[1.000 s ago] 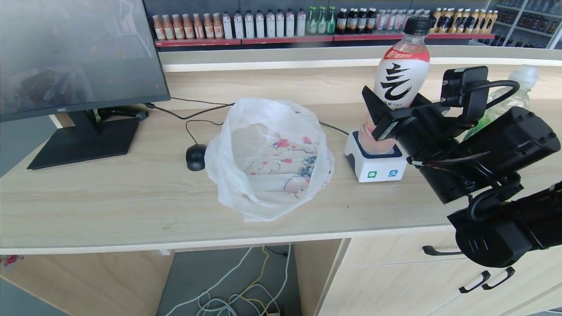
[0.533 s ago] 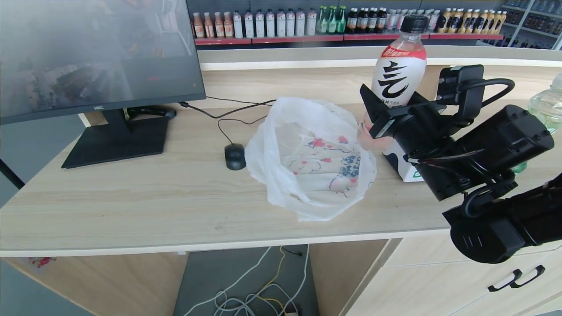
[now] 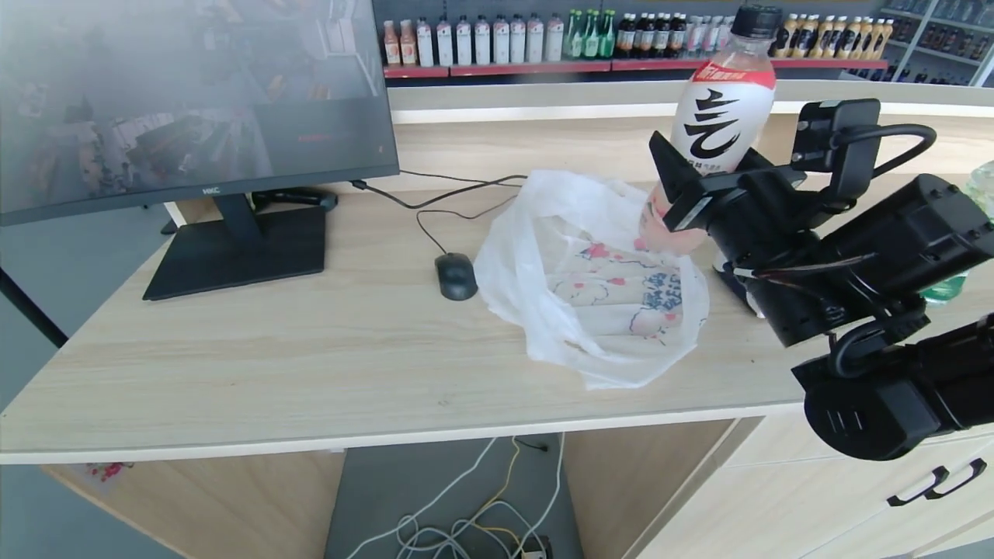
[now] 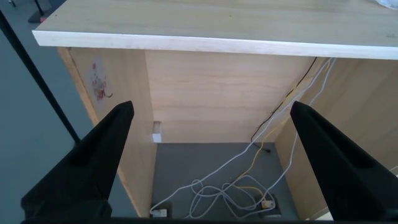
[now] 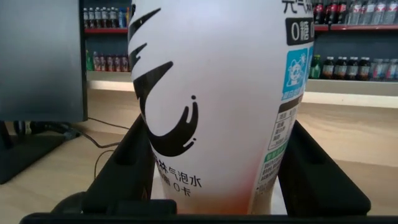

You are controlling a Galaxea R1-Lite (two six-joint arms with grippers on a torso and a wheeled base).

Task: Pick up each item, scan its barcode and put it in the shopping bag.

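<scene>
A tall white drink bottle (image 3: 724,116) with a black cap and a red band stands upright in my right gripper (image 3: 677,213), which is shut on its lower half. Its pinkish base hangs over the right rim of the open white shopping bag (image 3: 590,287) on the counter. In the right wrist view the bottle (image 5: 217,93) sits between the two black fingers (image 5: 124,168). A white sliver of the scanner box (image 3: 757,310) shows behind the right arm. My left gripper (image 4: 211,162) is open, low in front of the counter's edge, above the floor cables.
A monitor (image 3: 194,93) on its stand occupies the counter's left, with a black mouse (image 3: 456,276) and cables beside the bag. A clear green-tinted bottle (image 3: 980,186) stands at the far right. Drawers (image 3: 936,481) sit below right; drink shelves line the back.
The head camera has panned, shifting the scene right. Relative to the counter, my right gripper has carried the bottle from above the scanner box to the bag's right rim.
</scene>
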